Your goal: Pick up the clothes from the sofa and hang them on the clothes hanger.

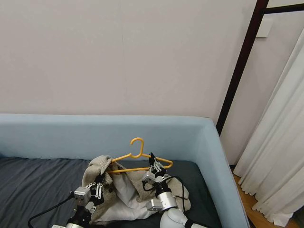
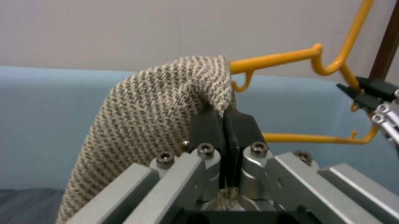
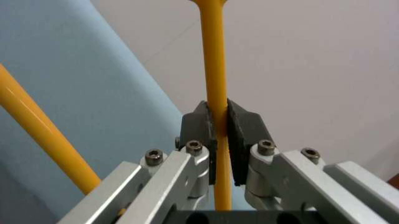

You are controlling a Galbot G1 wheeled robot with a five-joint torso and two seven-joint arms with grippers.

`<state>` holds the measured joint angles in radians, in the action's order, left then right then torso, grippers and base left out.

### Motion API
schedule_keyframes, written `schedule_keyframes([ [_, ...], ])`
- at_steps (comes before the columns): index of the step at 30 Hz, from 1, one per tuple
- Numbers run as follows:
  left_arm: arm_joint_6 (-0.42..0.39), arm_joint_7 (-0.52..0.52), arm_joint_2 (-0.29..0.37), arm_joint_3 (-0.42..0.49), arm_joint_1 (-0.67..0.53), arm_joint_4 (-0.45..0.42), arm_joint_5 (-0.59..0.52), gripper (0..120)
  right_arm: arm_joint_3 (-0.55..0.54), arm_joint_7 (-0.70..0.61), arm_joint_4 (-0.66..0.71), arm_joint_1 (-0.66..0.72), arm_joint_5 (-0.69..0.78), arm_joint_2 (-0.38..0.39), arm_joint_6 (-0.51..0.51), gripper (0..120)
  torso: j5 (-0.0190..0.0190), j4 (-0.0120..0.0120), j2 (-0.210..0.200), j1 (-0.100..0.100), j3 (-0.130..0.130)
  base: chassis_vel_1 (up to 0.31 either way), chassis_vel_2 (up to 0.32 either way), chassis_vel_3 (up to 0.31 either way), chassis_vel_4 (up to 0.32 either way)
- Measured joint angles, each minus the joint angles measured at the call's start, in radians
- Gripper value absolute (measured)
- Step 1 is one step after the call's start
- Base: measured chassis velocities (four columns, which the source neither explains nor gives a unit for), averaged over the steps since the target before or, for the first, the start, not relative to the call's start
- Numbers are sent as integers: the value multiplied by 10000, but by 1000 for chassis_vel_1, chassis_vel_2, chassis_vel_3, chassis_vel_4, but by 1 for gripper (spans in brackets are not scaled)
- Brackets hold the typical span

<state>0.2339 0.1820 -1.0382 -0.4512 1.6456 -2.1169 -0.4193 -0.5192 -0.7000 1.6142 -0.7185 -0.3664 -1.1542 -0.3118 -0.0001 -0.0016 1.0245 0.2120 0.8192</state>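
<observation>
You're dressing the hanger (image 2: 274,58) above the sofa (image 1: 47,137): your left gripper (image 2: 224,122) is clamped on the sweater (image 2: 149,116) draped over one end, your right gripper (image 3: 218,116) is clamped on the hanger's other end, and next you likely need to ease the knit further along.

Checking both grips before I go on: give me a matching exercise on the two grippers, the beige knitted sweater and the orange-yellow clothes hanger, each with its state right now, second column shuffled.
Things:
1. left gripper
2. right gripper
3. beige knitted sweater
4. orange-yellow clothes hanger

States:
A. held aloft, hook pointing up
B. shut on a thin yellow bar
C. shut on knit fabric
D. draped over one end of the hanger

Pairs: 1-C, 2-B, 3-D, 4-A.
</observation>
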Motion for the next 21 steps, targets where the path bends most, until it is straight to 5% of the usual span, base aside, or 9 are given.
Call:
schedule_keyframes([
  [11, -36, 71, -7, 72, 99, -307, 227, 0, 171, -17, -287, -6, 127, -62, 43, 5, 1, 0, 0, 0, 0, 0, 0, 0, 0],
  [21, -151, 6, -140, 157, 67, -669, 199, 0, -827, -262, -629, 145, 532, -437, -1807, 5, 1, 1, 0, 0, 0, 0, 0, 0, 0],
])
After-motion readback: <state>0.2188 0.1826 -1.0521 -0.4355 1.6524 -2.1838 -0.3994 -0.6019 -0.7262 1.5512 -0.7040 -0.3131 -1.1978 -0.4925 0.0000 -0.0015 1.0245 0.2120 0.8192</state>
